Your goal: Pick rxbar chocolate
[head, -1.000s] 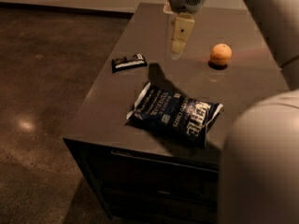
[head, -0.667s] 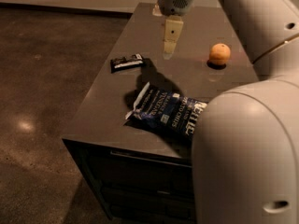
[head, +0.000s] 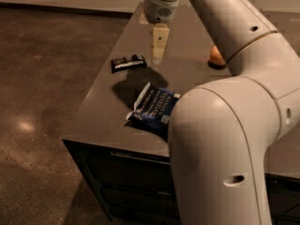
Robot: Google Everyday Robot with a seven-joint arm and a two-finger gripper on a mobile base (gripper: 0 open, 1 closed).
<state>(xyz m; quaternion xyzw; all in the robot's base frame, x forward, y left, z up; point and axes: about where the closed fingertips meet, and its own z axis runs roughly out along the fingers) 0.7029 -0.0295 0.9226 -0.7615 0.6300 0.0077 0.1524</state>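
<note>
My gripper [head: 158, 55] hangs over the table [head: 104, 108]; I cannot tell whether it is spread or closed. The rxbar [head: 128, 62] lies just left of it in view, apart from it.

I see gripper [head: 158, 58] above table [head: 101, 111], just right of rxbar chocolate [head: 128, 63]; bare top between them; chip bag [head: 152, 108] nearer camera, apart from bar.

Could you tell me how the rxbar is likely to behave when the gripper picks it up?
The rxbar lies flat and thin on the table, so it probably won't roll or tip but gives little height to pinch. Its wrapper looks smooth, so it may slide if nudged. The gripper hangs just beside it, above the table.
</note>
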